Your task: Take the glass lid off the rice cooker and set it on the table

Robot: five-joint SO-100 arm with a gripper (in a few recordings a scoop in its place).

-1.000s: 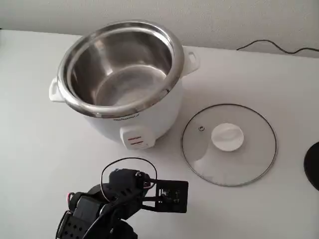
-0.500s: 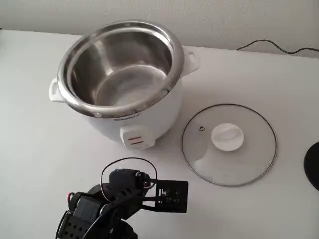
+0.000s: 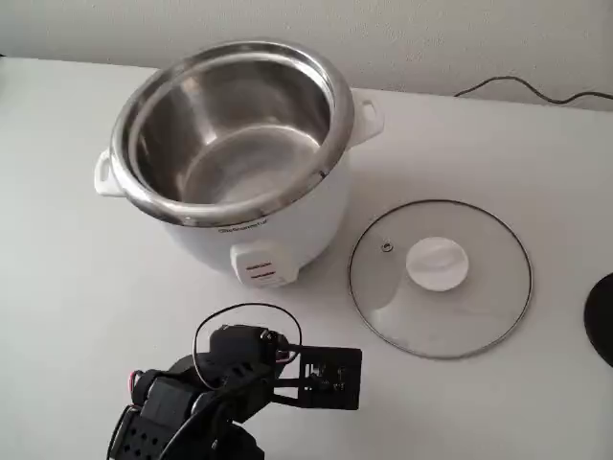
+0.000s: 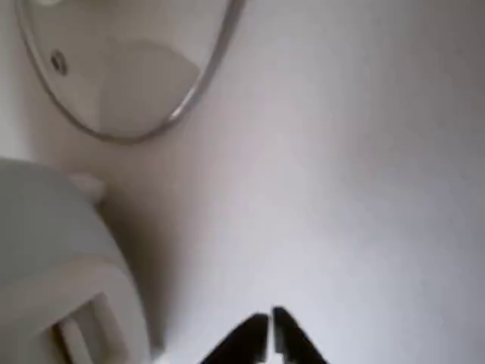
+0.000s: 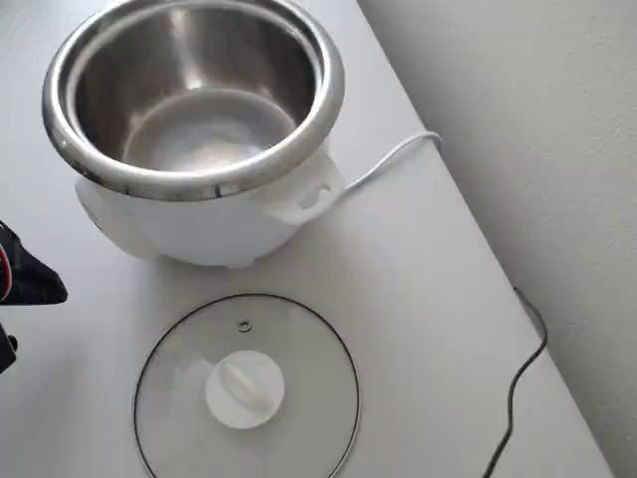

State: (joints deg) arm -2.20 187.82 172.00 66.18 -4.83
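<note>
Plain matte white table [image 3: 86, 307] is carrying everything, running back to a pale wall in the fixed view.

Squat white round rice cooker [image 3: 287, 225] with shiny steel inner bowl is sitting uncovered on the table, upper left in the fixed view, its bowl showing bare inside. Two white side handles are sticking out left and right; the front switch panel is facing the camera. In the overhead view the cooker [image 5: 199, 224] is occupying the top left; in the fixed view a white cord is trailing off behind it toward the wall.

Round clear glass lid [image 3: 488, 287] with thin metal rim and white plastic centre knob is lying flat on the table, right of the cooker and near it but not touching, knob side up. A small steam hole is showing beside the knob. In the overhead view the lid [image 5: 309, 378] is lying just below the cooker; in the wrist view its rim and steam hole [image 4: 151, 83] are appearing at top left, above the cooker's white side.

Black arm with a looping wire is sitting low at the bottom of the fixed view, apart from both cooker and lid.

Black gripper [image 4: 270, 327] is pointing over bare table in the wrist view, its jaws pressed nearly together and gripping nothing.
</note>
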